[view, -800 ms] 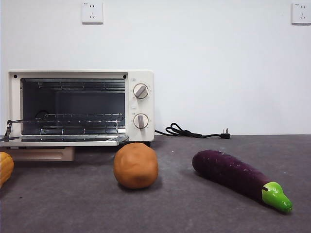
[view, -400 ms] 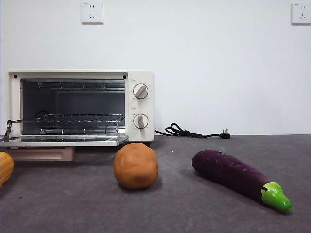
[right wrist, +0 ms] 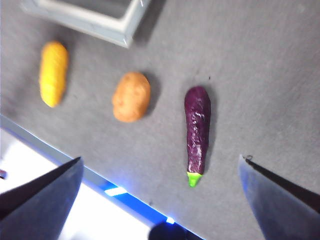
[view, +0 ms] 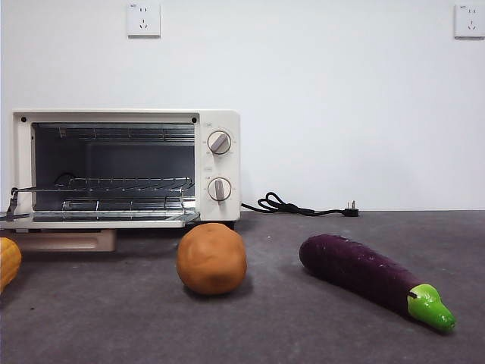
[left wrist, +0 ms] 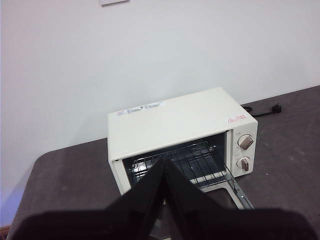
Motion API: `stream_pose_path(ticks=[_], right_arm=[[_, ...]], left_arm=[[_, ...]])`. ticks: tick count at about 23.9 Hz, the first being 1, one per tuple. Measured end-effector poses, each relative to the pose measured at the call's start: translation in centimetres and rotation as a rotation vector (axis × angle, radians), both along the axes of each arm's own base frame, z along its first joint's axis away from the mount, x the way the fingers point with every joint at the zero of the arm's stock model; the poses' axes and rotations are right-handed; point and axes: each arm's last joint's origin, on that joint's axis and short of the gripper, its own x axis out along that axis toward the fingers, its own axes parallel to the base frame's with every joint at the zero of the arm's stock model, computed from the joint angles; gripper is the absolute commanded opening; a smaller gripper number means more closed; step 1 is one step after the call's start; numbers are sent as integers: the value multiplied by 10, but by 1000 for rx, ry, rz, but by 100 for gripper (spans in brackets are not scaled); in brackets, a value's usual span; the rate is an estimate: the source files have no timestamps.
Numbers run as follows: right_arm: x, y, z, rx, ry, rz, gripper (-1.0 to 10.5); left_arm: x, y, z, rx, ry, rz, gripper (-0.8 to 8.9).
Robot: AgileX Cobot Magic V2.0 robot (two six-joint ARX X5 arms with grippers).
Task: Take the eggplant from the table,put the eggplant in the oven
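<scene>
Eggplant (view: 374, 278) lies on surface (view: 303, 334); right tool (right wrist: 160, 192) spread wide above it; left tool (left wrist: 165, 167) closed, empty, facing the open oven (view: 125, 167).

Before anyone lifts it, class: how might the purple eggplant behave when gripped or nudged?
The eggplant looks glossy, so fingers may slip. Its rounded, tapering body lying on the table would probably roll in a curve if nudged. It seems stiff, likely a light moulded toy.

Round orange-brown ball (view: 211, 258) near the middle, resting alone. Ridged yellow piece (view: 8, 262), cut off at the left edge, well apart from the ball. Black power cord (view: 299, 207) coiled along the back, plug lying free. Two white wall sockets (view: 144, 19) high up on the white wall (view: 341, 98).
</scene>
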Motion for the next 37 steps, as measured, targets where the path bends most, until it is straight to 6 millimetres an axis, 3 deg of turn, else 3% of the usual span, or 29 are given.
stream_pose_path(ticks=[5,12,22,24,26,31,33,37], right_arm=[[19,33,-29,-138,65,48,625],[31,67,-99,-233,167,99,625],[20,63,-197,-275,264,42,625],[18,61,-207,-276,262,29,613],[17,60,-214,-276,255,11,494],[14,57,-227,-285,237,-20,463],[12,55,-233,-295,244,-37,311],[11,53,-236,-314,238,-48,115]], left_arm=[[0,0,0,0,0,0,-5],[0,0,0,0,0,0,-5],[0,0,-2,4,24,-3,-5],[0,0,-2,4,24,-4,-5],[-1,0,-3,5,29,-4,-5],[-1,0,-5,9,47,-4,-5],[-1,0,-5,9,47,-4,-5],[-1,0,-5,9,48,-4,-5]])
